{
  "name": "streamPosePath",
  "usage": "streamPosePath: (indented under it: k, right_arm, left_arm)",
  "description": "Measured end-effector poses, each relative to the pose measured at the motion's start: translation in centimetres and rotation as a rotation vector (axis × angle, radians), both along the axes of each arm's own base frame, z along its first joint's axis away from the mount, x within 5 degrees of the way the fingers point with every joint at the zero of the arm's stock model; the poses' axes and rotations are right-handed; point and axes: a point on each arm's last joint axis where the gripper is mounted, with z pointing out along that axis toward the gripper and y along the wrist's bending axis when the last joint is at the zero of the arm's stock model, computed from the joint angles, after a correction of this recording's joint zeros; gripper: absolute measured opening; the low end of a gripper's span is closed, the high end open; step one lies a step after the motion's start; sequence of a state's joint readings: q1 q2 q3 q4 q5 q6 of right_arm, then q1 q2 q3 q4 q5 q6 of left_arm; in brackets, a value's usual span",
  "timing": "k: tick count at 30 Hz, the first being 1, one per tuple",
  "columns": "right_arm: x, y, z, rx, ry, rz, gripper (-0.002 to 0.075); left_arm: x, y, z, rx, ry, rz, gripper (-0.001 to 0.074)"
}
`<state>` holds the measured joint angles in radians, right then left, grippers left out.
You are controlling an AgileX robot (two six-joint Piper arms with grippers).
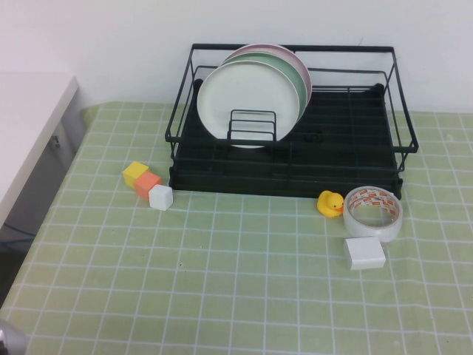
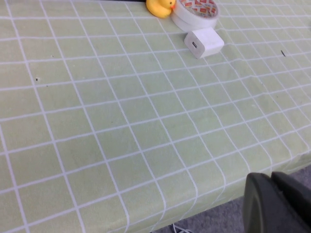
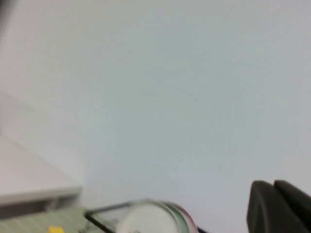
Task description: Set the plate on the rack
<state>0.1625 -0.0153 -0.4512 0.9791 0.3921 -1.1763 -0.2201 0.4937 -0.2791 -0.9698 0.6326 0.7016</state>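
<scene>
White plate [image 1: 247, 100] upright in the black rack [image 1: 355, 159] — left claw [image 2: 279, 204], right claw [image 3: 279, 206] off-table, grip unclear.

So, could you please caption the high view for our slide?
White plate standing upright in black rack, mint and pink plates behind; neither gripper visible.

- High view: raised, angled down at table; rack [image 1: 292, 122] at 12 o'clock.
- Left wrist view: low, close over tablecloth [image 2: 121, 121]; shares duck [image 2: 160, 7], tape roll [image 2: 194, 12].
- Right wrist view: faces wall; shares rack, plate [image 3: 146, 218].
</scene>
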Motion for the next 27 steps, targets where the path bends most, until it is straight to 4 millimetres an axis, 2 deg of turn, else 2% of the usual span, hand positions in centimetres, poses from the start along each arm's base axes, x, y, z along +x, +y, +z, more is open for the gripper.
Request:
streamPosePath:
  k: [7,11,17,21,27]
  right_arm:
    - [3.3,-0.6,-5.3,-0.001,0.127,-0.127,0.0002]
    - [4.6,-1.2,-7.8,0.034,0.161,-0.218,0.0002]
    - [6.1,-2.4,-12.6,0.070,0.276,-0.391,0.0002]
    - [6.2,-3.2,-14.0,0.144,0.390,-0.521,0.0002]
    - [6.0,-3.9,-15.2,0.119,0.519,-0.643,0.0002]
  left_arm:
    - [-0.1,0.0,0.0,0.000,0.007,-0.006,0.0000]
    - [-0.1,0.0,0.0,0.000,0.007,-0.006,0.0000]
    - [-0.1,-0.1,-0.1,0.000,0.010,-0.009,0.0000]
    - [-0.1,-0.1,-0.1,0.000,0.010,-0.009,0.0000]
    - [-0.1,-0.1,-0.1,0.000,0.010,-0.009,0.0000]
